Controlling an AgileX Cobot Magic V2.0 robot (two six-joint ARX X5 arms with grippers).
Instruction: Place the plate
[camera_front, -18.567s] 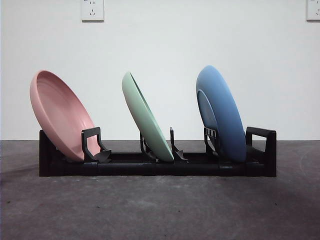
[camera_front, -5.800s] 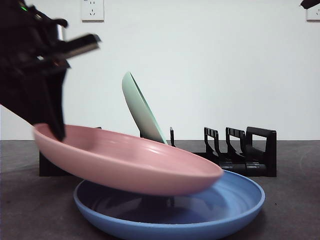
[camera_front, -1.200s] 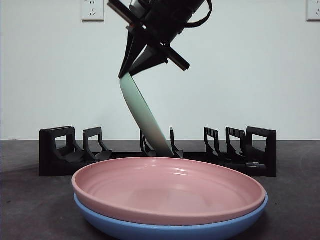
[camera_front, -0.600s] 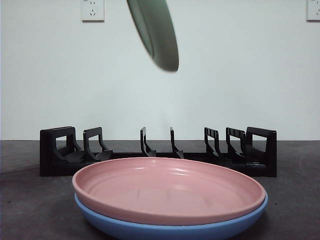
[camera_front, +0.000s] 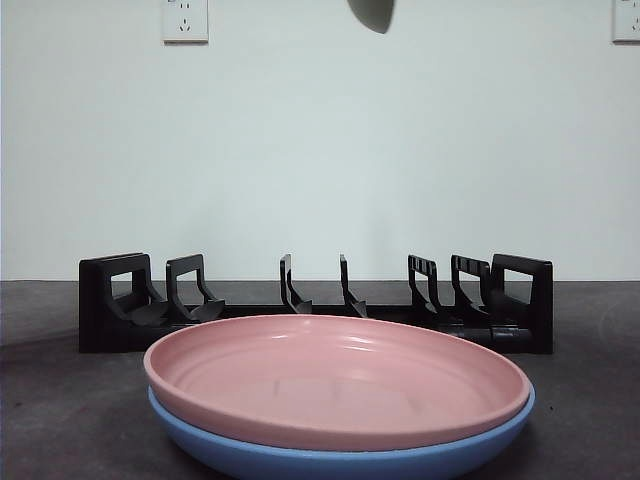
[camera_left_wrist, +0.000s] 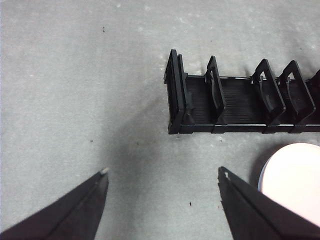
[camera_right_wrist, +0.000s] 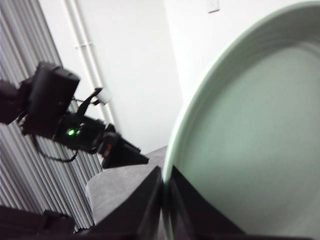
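A pale green plate (camera_right_wrist: 255, 135) fills the right wrist view, its rim pinched between the shut jaws of my right gripper (camera_right_wrist: 165, 192). In the front view only the plate's lower tip (camera_front: 372, 14) shows at the top edge, high above the rack. A pink plate (camera_front: 335, 375) lies stacked inside a blue plate (camera_front: 340, 455) on the table in front of the black dish rack (camera_front: 315, 310). My left gripper (camera_left_wrist: 162, 175) hangs open over bare table beside the rack's end (camera_left_wrist: 175, 95), with the pink plate's edge (camera_left_wrist: 292, 180) nearby.
The rack's slots stand empty. The other arm (camera_right_wrist: 60, 115) shows in the right wrist view against a white wall. Wall sockets (camera_front: 185, 18) sit high on the wall behind.
The green plate has been lifted out of the rack's middle slot and has risen almost out of the front view. The pink and blue stack has not moved.
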